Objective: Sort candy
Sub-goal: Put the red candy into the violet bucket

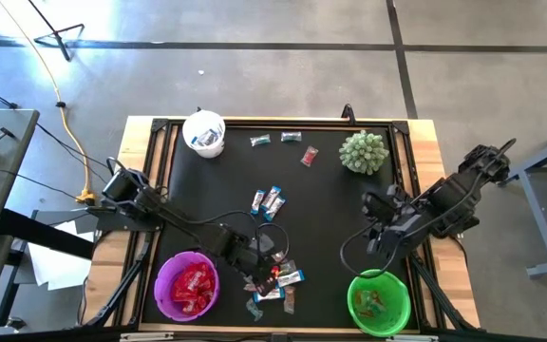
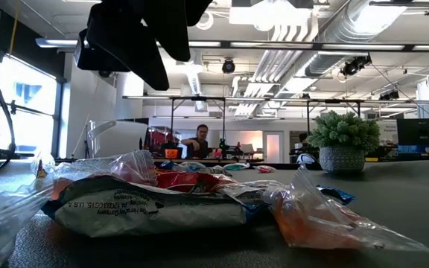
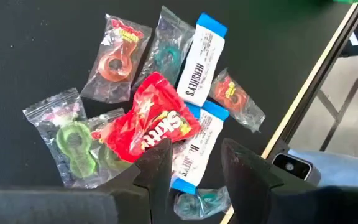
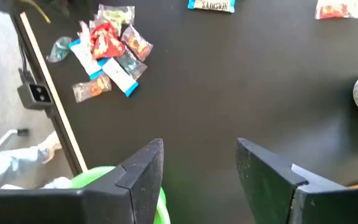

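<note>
A pile of candy [image 1: 275,277] lies near the table's front edge. In it are a red Skittles packet [image 3: 157,121], blue-and-white bars [image 3: 199,59] and clear-wrapped ring sweets [image 3: 73,140]. My left gripper [image 3: 197,168] hovers open just above this pile, pointing steeply down, its fingers on either side of a blue-and-white bar [image 3: 194,146]. In the low view it hangs dark over the wrappers [image 2: 155,201]. My right gripper [image 1: 380,226] stands open and empty, high over the table beside the green bowl [image 1: 353,302]. More candy lies at mid-table [image 1: 268,199] and at the far side [image 1: 291,138].
A purple bowl [image 1: 162,285] holding red packets stands at the front left. The green bowl at the front right holds a few sweets. A white cup [image 1: 204,133] stands at the far left and a spiky green plant [image 1: 364,152] at the far right. A person [image 2: 200,138] sits in the room beyond.
</note>
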You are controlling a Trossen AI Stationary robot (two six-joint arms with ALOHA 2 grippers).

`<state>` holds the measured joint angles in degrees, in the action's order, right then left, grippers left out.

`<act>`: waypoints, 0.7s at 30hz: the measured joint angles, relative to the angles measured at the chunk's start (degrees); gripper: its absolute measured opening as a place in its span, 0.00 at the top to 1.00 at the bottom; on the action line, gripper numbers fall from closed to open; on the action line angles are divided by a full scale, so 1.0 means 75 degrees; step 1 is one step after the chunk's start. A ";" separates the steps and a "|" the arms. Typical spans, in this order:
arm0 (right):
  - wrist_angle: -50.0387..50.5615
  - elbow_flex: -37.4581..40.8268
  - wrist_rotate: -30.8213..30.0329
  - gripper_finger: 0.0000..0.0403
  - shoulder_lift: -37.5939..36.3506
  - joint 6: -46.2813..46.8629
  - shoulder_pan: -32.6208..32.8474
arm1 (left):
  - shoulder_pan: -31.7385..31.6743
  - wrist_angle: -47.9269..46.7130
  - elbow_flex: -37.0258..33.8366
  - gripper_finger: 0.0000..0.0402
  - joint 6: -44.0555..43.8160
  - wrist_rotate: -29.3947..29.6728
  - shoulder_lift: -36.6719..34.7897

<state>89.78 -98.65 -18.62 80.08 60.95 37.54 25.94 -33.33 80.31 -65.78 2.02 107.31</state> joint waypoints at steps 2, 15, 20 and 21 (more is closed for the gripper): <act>0.0031 0.0000 0.0045 0.52 -0.0006 -0.0164 0.0003 | -0.0056 0.0002 0.0000 0.68 -0.0002 0.0000 0.0003; 0.0029 0.0006 0.0533 0.52 -0.0003 -0.0772 0.0000 | -0.0150 0.0387 0.0000 0.68 -0.0106 -0.0753 0.0606; 0.0029 0.0009 0.0546 0.52 -0.0003 -0.0741 -0.0003 | -0.0124 0.0352 0.0006 0.68 0.0525 -0.0592 0.0663; 0.0029 0.0012 0.0543 0.52 -0.0003 -0.0741 -0.0003 | -0.0110 0.0323 0.0012 0.68 0.0689 -0.0567 0.0722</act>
<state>90.00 -98.56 -14.55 80.05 55.40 37.52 25.12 -30.91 80.40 -60.61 -2.23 112.72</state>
